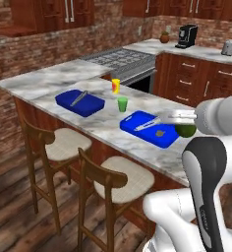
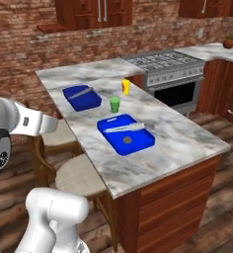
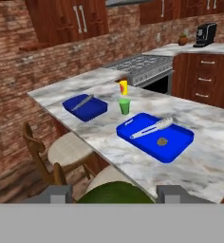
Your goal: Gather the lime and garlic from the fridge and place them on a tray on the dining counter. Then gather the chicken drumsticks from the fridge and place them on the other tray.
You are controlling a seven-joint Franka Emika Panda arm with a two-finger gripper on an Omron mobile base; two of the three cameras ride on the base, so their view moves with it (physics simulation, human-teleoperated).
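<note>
The lime (image 1: 188,131) is a dark green ball held in my gripper (image 1: 180,125), which is shut on it near the right end of the dining counter (image 1: 49,81). In the hand view the lime (image 3: 115,194) bulges up between the two fingertips (image 3: 54,193) of my gripper (image 3: 113,195). Just left of the hand lies the near blue tray (image 1: 148,129), holding a pale long utensil and the garlic, a small brownish lump. The far blue tray (image 1: 80,102), with a grey utensil on it, lies further left. The fridge and chicken drumsticks are out of view.
A light green cup (image 1: 122,104) and a yellow container (image 1: 116,85) stand between the trays. Two wooden stools (image 1: 64,142) stand along the counter's wooden side. Behind are a stove (image 1: 120,59) and a coffee machine (image 1: 187,36) on the back counter.
</note>
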